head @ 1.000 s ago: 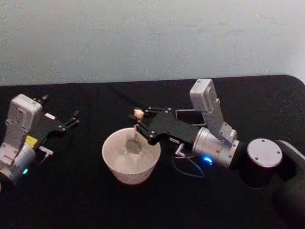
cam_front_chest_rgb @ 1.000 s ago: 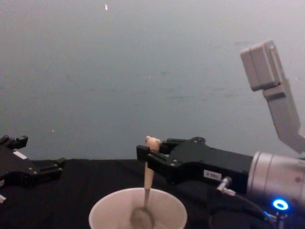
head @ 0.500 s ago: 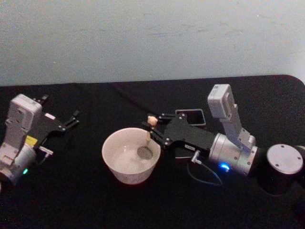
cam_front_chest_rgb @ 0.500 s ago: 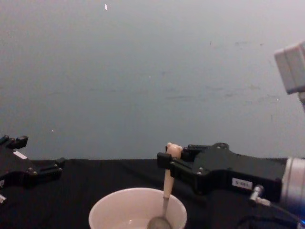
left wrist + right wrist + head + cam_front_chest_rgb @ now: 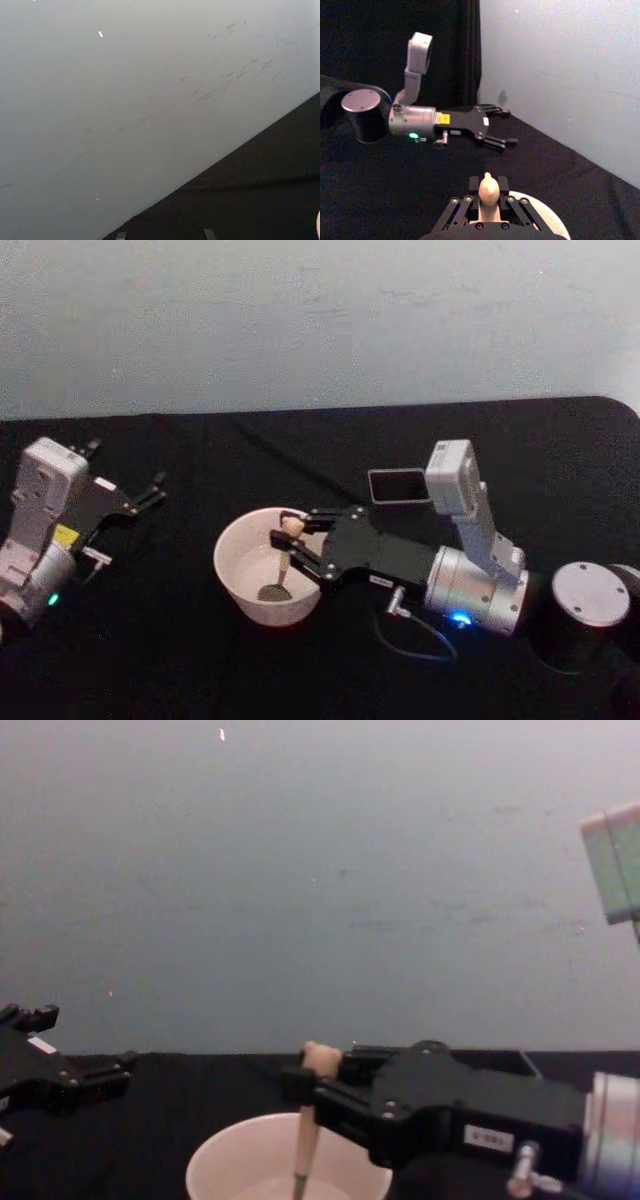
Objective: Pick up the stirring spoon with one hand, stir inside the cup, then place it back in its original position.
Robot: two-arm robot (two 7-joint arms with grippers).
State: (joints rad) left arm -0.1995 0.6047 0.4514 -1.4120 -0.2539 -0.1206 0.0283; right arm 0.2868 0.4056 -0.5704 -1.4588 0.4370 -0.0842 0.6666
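Observation:
The cream-white cup (image 5: 228, 552) stands mid-table, its rim also low in the chest view (image 5: 212, 1162). My right gripper (image 5: 297, 543) reaches over the cup from the right, shut on the stirring spoon (image 5: 288, 540) just below its bear head. The spoon hangs nearly upright, with its metal bowl (image 5: 270, 592) down inside the cup near the front wall. The chest view shows the beige handle (image 5: 306, 1140) held by this gripper (image 5: 318, 1088). In the right wrist view the bear head (image 5: 487, 189) sits between the fingers. The dark square holder (image 5: 398, 486) stands behind the right arm. My left gripper (image 5: 150, 494) rests open at the left.
A black cloth covers the table (image 5: 160, 660), and a pale wall rises behind its far edge. The right arm's black round joint (image 5: 590, 612) lies at the right. A thin cable (image 5: 415, 638) loops beside the wrist.
My right gripper has swung the spoon round inside the cup, from the far rim, past the right side, to the near side. The left arm has stayed still.

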